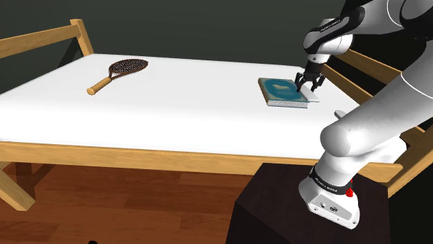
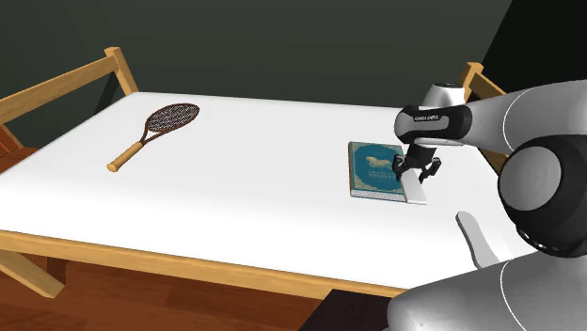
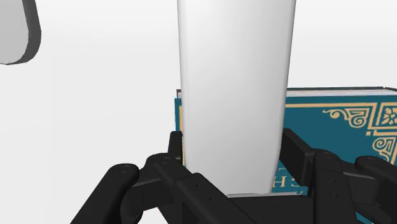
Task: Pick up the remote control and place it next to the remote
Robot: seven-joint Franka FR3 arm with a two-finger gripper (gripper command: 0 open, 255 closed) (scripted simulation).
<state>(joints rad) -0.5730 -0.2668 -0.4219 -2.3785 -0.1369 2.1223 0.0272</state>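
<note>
My gripper point(image 1: 309, 84) point(image 2: 414, 172) point(image 3: 232, 159) is shut on a plain white remote control point(image 3: 232, 95) point(image 2: 415, 191) point(image 1: 313, 96), clasping its near end between the black fingers point(image 3: 299, 156). The remote sits over the edge of a teal book point(image 1: 281, 91) point(image 2: 373, 169) point(image 3: 331, 121) with gold ornament; I cannot tell whether it rests on the book or hangs just above it. A second pale grey remote point(image 2: 475, 240) point(image 1: 343, 114) point(image 3: 16, 32) lies on the white bed surface, beyond the book on the arm's side.
The surface is a white mattress point(image 1: 173, 104) in a wooden frame point(image 1: 139, 154). A tennis racket point(image 1: 118, 73) point(image 2: 155, 132) lies far off at the shoulder view's left. The arm's white links point(image 2: 536, 188) stand close by the second remote.
</note>
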